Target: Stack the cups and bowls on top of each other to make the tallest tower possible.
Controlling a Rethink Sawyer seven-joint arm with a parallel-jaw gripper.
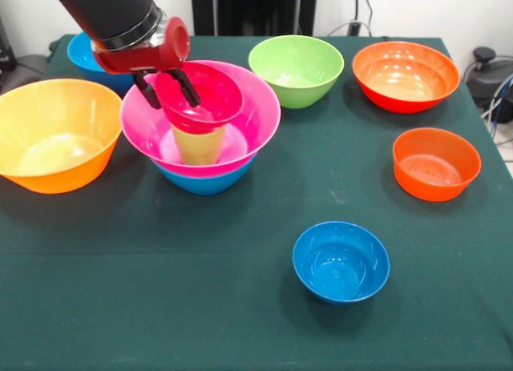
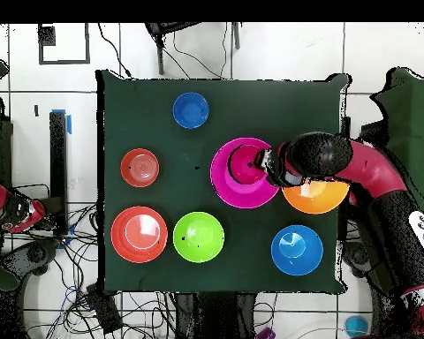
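Gripping the rim of a small crimson bowl (image 1: pixel 200 98), the gripper (image 1: pixel 166 88) has one black finger inside the bowl and one outside, clamped on its left edge. That bowl sits upright on top of the lime cup (image 1: pixel 199 144), which stands mouth-up inside the large pink bowl (image 1: pixel 248 127). The pink bowl in turn rests in a blue bowl (image 1: pixel 207 181), of which only the lower wall shows beneath it. Together these four make the tower, standing on the green table (image 1: pixel 160 307) left of centre in the front view.

Just left of the tower, near but apart from it, stands a large orange bowl (image 1: pixel 56 135). Behind the arm, at the far left, another blue bowl (image 1: pixel 84 54) is partly hidden. A green bowl (image 1: pixel 296 70) sits at the far side, just right of the tower, and a wide red-orange bowl (image 1: pixel 405 74) sits further right. A smaller red-orange bowl (image 1: pixel 436 163) lies nearer on the right, and a small blue bowl (image 1: pixel 341 261) sits alone at the near middle, well apart from the rest.

From overhead, the arm (image 2: pixel 357 168) reaches across the large orange bowl to the pink one.
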